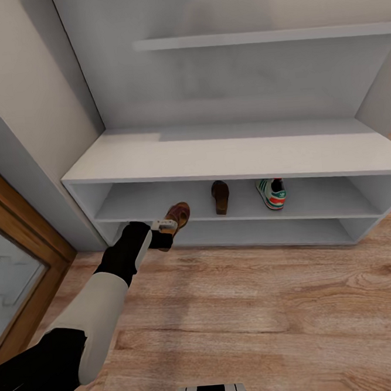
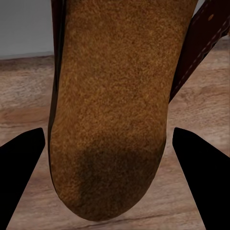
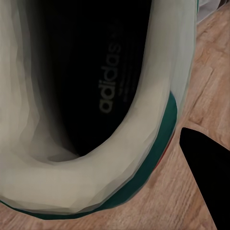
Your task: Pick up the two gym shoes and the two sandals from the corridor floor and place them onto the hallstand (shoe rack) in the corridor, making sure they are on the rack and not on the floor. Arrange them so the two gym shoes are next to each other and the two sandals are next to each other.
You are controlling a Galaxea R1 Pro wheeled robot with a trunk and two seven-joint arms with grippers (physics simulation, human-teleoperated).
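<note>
1. Our left pincer (image 1: 169,226) grips a brown sandal (image 1: 177,215) at the hallstand's (image 1: 228,157) upper shelf front edge.
2. Our right pincer (image 3: 206,163) sits against a gym shoe (image 3: 96,120); we cannot tell its closure.
3. On the upper shelf stand a second sandal (image 1: 220,196) and, nearby, another gym shoe (image 1: 272,193), above the corridor floor (image 1: 257,308).

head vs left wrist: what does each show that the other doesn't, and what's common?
Head view alone: the hallstand, with one sandal on its shelf beside a gym shoe, plus the left arm reaching toward the shelf edge.

Left wrist view alone: the tan footbed up close and the dark strap with stitching, with both black fingers flanking the heel.

Both: the held sandal in the left gripper, and the wood floor below it.
</note>
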